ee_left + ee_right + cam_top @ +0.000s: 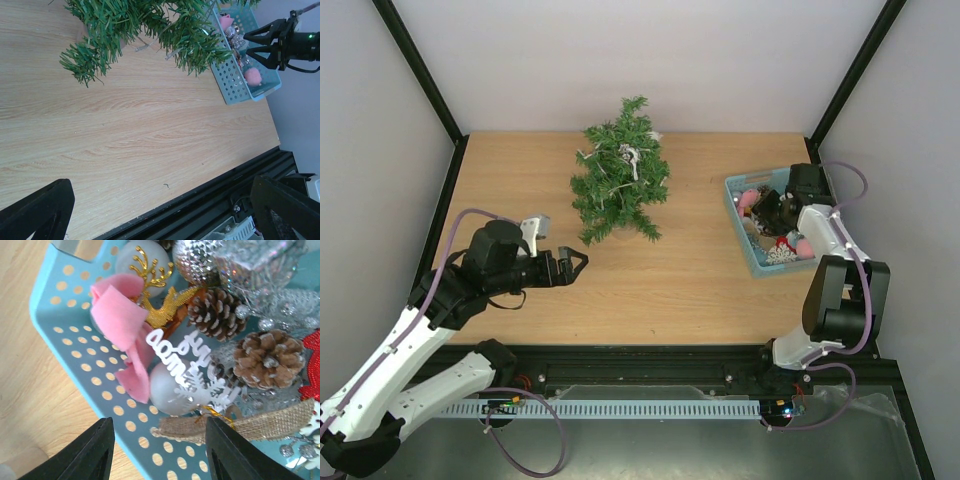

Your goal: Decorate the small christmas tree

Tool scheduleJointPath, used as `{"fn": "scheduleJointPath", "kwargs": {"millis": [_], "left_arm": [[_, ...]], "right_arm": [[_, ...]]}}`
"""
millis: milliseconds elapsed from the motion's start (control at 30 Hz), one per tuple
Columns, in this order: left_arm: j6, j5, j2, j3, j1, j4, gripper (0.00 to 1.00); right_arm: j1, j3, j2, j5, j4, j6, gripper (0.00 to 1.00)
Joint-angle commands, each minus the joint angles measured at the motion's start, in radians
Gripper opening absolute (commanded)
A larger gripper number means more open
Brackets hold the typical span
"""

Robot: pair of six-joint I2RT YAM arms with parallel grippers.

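Bushy needle tree [620, 180]: long axis 6–12, tip at 12 o'clock. Left end effector [575, 266] spread over wood-grain bench [680, 290]; right end effector [159, 430] spread above perforated basket [65, 325].

There is one small christmas tree [620, 180] and one light-blue basket [740, 228]. The right wrist view of the basket shows two pine cones [216, 312] [267, 357], two frosted white balls [135, 257] [167, 390], one pink felt bow [125, 335], one gold reindeer [160, 302], one white cut-out word with a snowflake [195, 370], one burlap strip [250, 425] and one silver faceted ball [200, 257]. The glittery silver pieces [280, 300] behind them are too tangled to count.
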Motion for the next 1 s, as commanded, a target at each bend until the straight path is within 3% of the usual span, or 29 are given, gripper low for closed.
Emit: {"fn": "scheduleJointPath", "kwargs": {"millis": [0, 200, 400, 633, 833, 967], "left_arm": [[0.011, 0.019, 0.001, -0.012, 0.007, 0.008, 1.00], [0.013, 0.021, -0.001, -0.018, 0.008, 0.007, 0.99], [0.016, 0.027, 0.004, -0.025, 0.010, 0.016, 1.00], [0.023, 0.035, 0.007, -0.028, 0.010, 0.016, 0.99], [0.033, 0.039, 0.010, -0.031, 0.011, 0.017, 1.00], [0.039, 0.040, 0.011, -0.027, 0.014, 0.014, 1.00]], "right_arm": [[0.000, 0.046, 0.031, -0.036, -0.065, -0.001, 0.51], [0.021, 0.101, 0.076, 0.059, -0.121, -0.083, 0.43], [0.078, 0.108, 0.039, 0.177, -0.170, -0.147, 0.43], [0.110, 0.077, 0.015, 0.203, -0.194, -0.178, 0.39], [0.110, 0.087, 0.044, 0.243, -0.193, -0.176, 0.41], [0.110, 0.124, 0.084, 0.210, -0.201, -0.160, 0.49]]}}
